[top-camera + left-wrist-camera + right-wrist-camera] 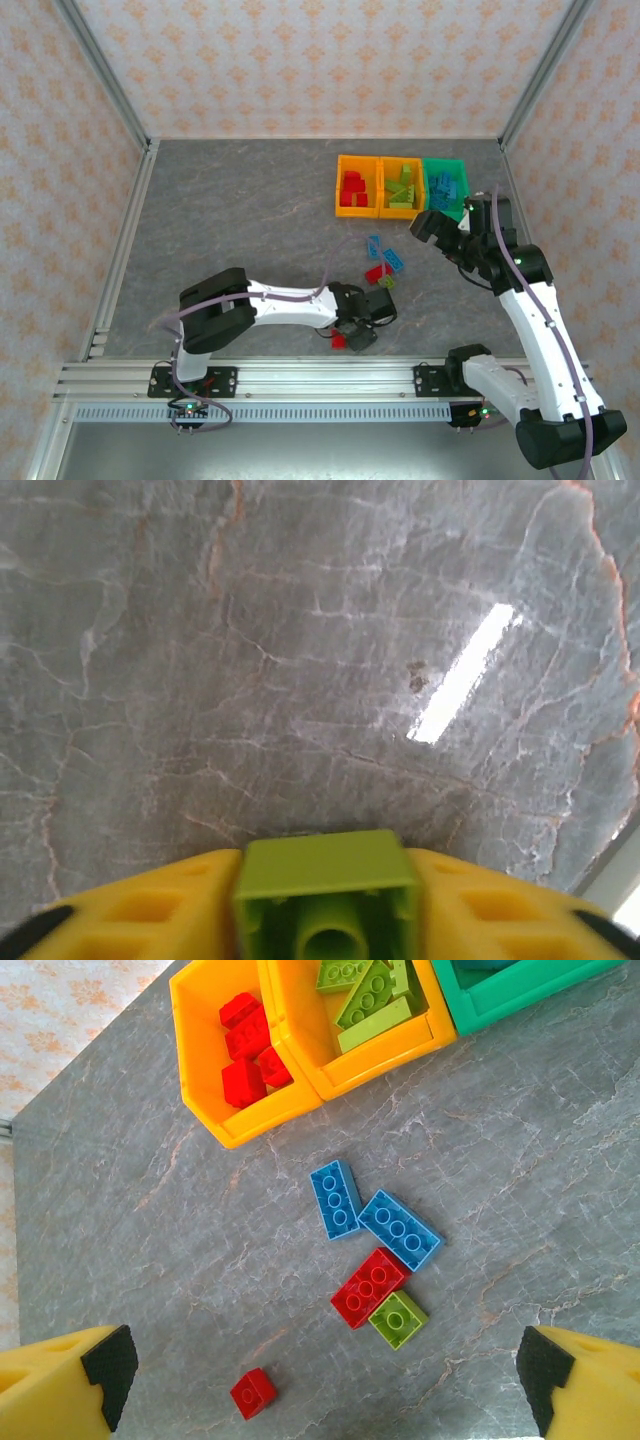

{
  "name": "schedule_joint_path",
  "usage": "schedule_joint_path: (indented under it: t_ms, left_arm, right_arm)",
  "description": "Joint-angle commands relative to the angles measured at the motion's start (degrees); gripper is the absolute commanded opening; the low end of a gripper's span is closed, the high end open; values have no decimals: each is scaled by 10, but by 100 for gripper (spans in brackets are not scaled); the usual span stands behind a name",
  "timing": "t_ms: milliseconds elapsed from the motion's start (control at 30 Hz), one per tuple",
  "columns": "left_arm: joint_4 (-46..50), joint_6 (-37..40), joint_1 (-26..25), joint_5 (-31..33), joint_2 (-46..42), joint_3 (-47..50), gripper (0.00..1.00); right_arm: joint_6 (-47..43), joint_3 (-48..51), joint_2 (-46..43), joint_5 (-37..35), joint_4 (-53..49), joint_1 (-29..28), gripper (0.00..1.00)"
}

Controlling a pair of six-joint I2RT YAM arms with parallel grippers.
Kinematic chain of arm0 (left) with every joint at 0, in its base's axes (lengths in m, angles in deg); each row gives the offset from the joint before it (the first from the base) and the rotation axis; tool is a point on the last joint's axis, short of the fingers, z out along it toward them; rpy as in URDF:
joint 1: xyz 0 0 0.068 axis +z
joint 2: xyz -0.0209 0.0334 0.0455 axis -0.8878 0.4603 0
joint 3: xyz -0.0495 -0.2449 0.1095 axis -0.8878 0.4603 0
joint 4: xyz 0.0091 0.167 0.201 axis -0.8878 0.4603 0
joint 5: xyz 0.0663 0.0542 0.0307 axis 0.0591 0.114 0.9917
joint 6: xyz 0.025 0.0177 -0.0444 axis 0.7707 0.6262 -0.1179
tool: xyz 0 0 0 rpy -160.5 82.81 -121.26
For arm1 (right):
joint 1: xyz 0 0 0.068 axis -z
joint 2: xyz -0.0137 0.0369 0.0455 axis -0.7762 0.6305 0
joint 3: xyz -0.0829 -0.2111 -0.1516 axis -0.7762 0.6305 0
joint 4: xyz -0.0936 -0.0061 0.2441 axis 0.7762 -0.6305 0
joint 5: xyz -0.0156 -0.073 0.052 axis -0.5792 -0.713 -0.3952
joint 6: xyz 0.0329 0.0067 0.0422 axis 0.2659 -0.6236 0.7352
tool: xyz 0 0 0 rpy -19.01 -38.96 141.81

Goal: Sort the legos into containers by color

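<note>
My left gripper (325, 878) is shut on a lime green lego (325, 865), its hollow underside facing the camera, just above the bare table. From above, that gripper (355, 335) is low near the front edge, beside a small red lego (340, 341). My right gripper (325, 1372) hangs open and empty over loose legos: two blue (335, 1198) (399, 1229), a red one (369, 1287), a lime one (397, 1318) and a small red one (253, 1393). Three containers stand in a row: an orange one (205, 1110) holding red, an orange one (375, 1062) holding lime, and a green one (520, 990).
The right arm (540, 320) reaches up along the right side, its gripper (430, 225) just in front of the green container (443, 162). Patterned walls and metal rails enclose the table (230, 220). Open grey surface lies to the left and centre.
</note>
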Motion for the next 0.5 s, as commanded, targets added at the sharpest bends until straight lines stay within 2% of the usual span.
schedule_joint_path:
  t_ms: [0, 100, 167, 233, 367, 467]
  left_arm:
    - [14, 1, -6, 21, 13, -10, 32]
    - [15, 0, -6, 33, 3, -11, 26]
    - [6, -2, -6, 45, -28, -4, 18]
    - [-9, -4, 2, 50, -65, 3, 17]
    - [-46, -10, 57, 49, -120, -18, 17]
    - [-64, -6, 109, 54, -111, -83, 17]
  right_arm:
    - [7, 3, -8, -20, -19, 2, 99]
    - [5, 3, -9, -8, -24, 2, 99]
    - [-2, 6, -8, 0, -31, 2, 99]
    - [-5, 8, -11, 8, -42, 2, 99]
    - [12, 21, -35, 41, -36, 2, 99]
    - [30, 37, -61, 47, -11, 2, 99]
